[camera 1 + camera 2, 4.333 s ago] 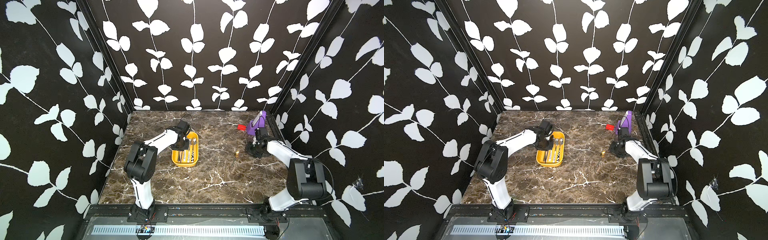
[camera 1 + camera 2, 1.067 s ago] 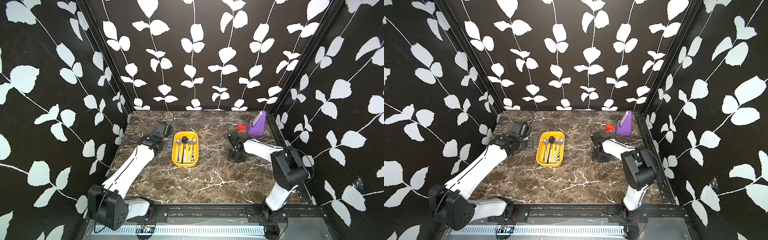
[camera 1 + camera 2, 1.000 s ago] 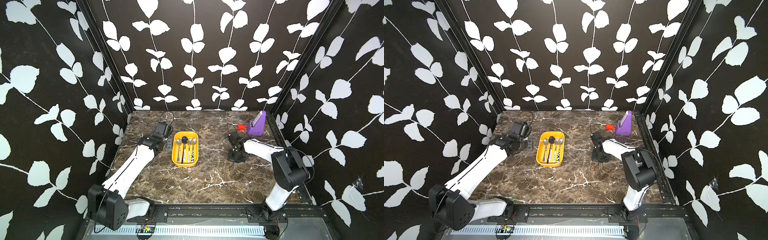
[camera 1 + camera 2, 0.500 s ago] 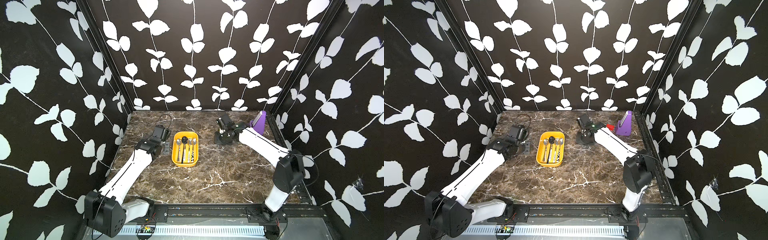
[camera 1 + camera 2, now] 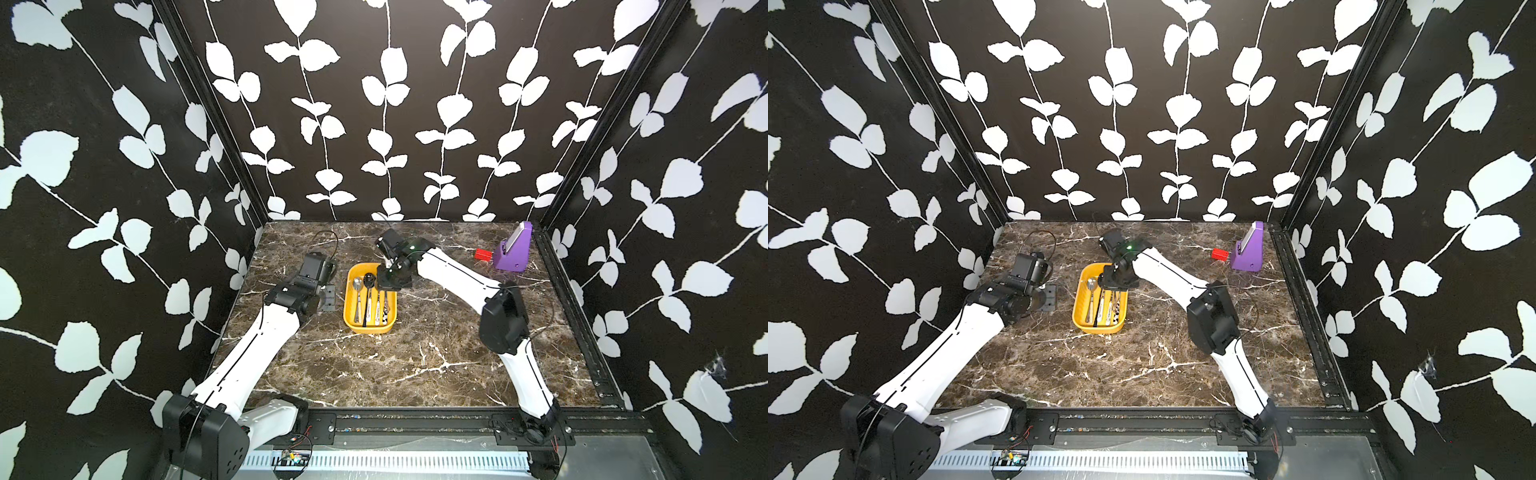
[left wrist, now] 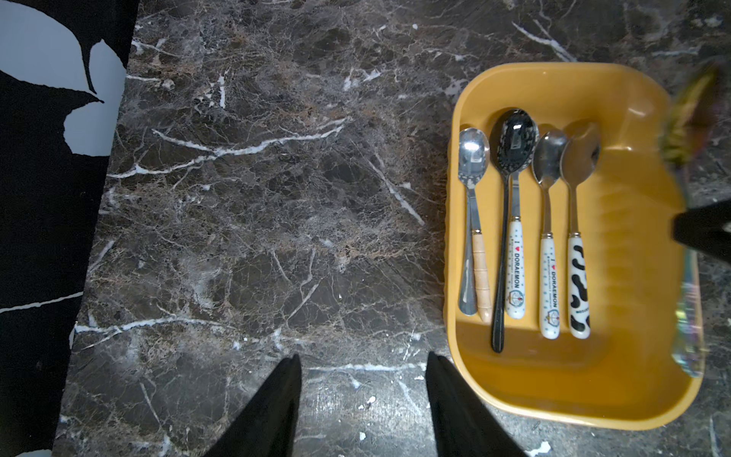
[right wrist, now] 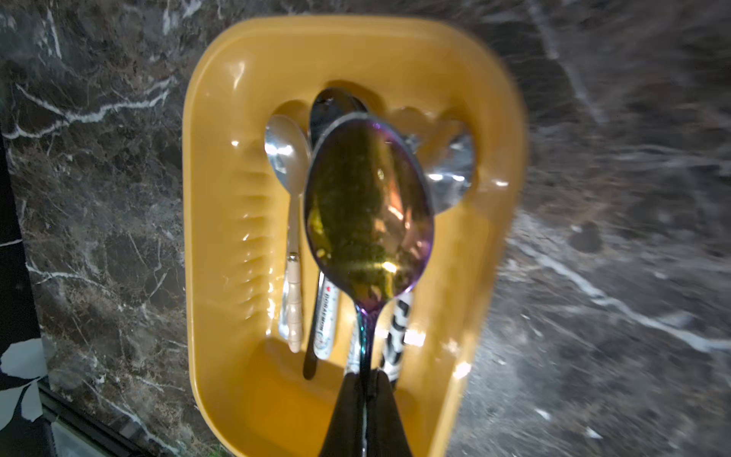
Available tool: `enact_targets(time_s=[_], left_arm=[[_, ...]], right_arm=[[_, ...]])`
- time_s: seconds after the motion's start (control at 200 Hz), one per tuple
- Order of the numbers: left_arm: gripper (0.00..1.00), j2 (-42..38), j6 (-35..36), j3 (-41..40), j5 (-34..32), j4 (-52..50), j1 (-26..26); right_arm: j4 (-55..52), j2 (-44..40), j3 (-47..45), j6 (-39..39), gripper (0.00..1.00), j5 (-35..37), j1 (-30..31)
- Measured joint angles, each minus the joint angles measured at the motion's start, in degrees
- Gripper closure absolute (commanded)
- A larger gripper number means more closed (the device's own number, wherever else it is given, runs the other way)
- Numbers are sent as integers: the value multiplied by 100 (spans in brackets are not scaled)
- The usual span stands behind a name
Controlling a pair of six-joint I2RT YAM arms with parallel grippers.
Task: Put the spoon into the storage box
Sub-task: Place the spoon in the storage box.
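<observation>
- Hovering over the far end of the storage box (image 5: 348, 305) in both top views, the right gripper (image 5: 385, 286) points down into it. Its jaws are too small to read here.
- The yellow box sits on the marble table (image 5: 415, 365) between the two arms, with a row of resting spoons (image 5: 358, 286) inside.
- The left gripper (image 5: 326, 296) hangs over bare marble just beside the box's left wall.
- A purple stand (image 5: 513, 254) and a small red block (image 5: 483, 254) sit close together, near the far right corner.
- In the left wrist view, the left jaws stand partly open, with only marble between the black fingers (image 6: 277, 399).
- The box lies alongside, the resting spoons parallel with their bowls all at one end. A blurred iridescent shape shows over its far rim.
- In the right wrist view, the right jaws are clamped on the handle of the spoon (image 7: 368, 213).
- Its gold-purple bowl is in the air above the resting spoons, over the middle of the box. The picture is smeared.
</observation>
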Motion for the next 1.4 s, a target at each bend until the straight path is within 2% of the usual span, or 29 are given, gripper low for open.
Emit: enact_targets(time_s=[0.235, 0.95, 1.155, 1.395], left_arm=[[44, 0, 0, -85, 24, -2, 9], [44, -39, 0, -149, 55, -11, 33], [43, -39, -2, -170, 57, -11, 33], [43, -39, -4, -173, 59, -11, 33]], right_arm=[[-245, 638, 754, 129, 100, -120, 103], [57, 1163, 752, 855, 98, -262, 140], [59, 1233, 752, 901, 94, -249, 142], [98, 1239, 752, 916, 85, -232, 140]])
